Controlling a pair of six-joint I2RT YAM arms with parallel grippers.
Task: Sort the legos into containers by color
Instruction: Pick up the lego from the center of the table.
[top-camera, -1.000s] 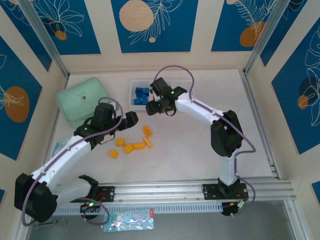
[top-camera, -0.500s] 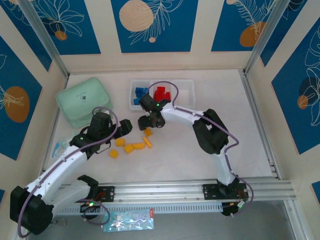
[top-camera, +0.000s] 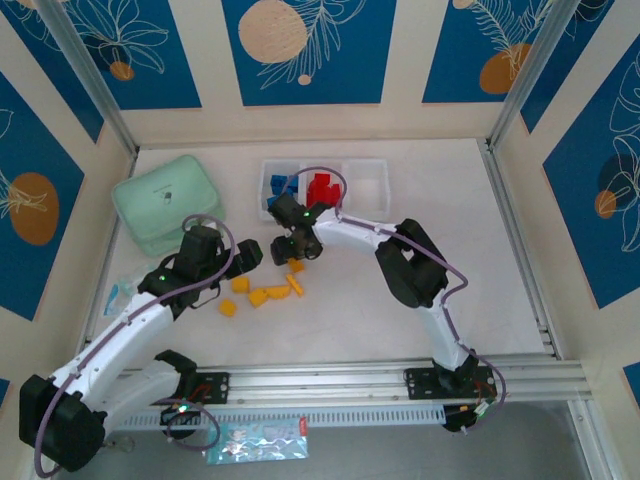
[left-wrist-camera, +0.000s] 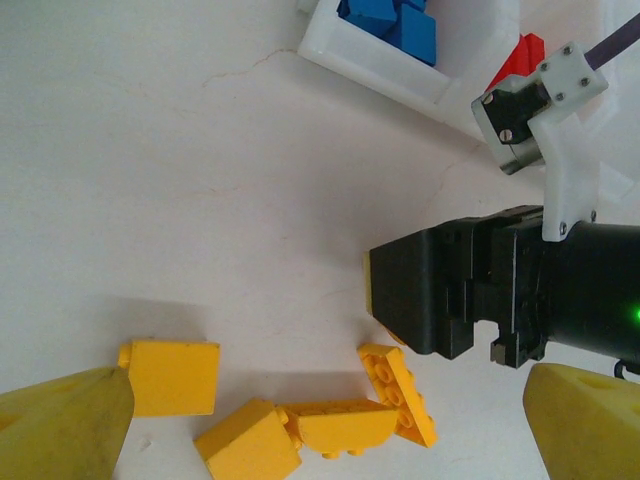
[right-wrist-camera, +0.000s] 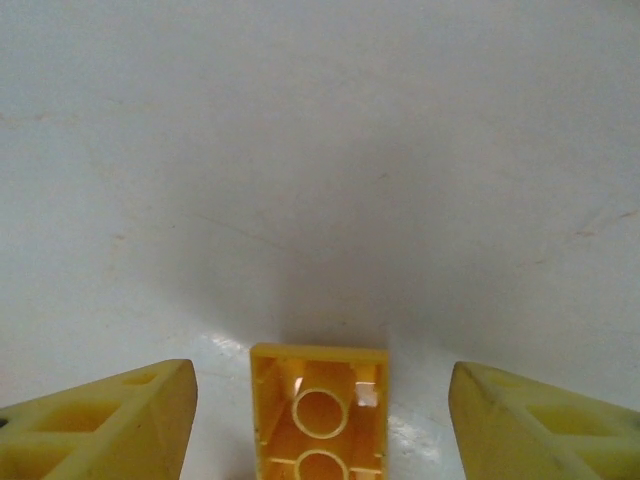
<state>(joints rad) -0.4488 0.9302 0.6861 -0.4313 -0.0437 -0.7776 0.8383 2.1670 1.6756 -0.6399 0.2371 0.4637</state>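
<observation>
The yellow-orange plastic brick (right-wrist-camera: 320, 420) lies hollow side up on the white tabletop (right-wrist-camera: 320, 120). The right gripper (right-wrist-camera: 322, 375) flanks it with spread yellow fingers (right-wrist-camera: 120, 420) that do not touch it, apparently lined up to pinch its long sides. More loose yellow-orange bricks (top-camera: 262, 292) sit at its 7 o'clock, where the left gripper (left-wrist-camera: 330, 395) hovers fully spread, likely awaiting its turn. At 12 o'clock, the translucent white three-compartment tray (top-camera: 372, 163) keeps blue bricks (top-camera: 283, 185) and red bricks (top-camera: 320, 188) separate, so its 3 o'clock end looks meant for yellow.

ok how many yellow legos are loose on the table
6: five yellow legos grouped mid-table, and a sixth lego lying hollow side up between the right tool's open fingers. More may be hidden.
</observation>
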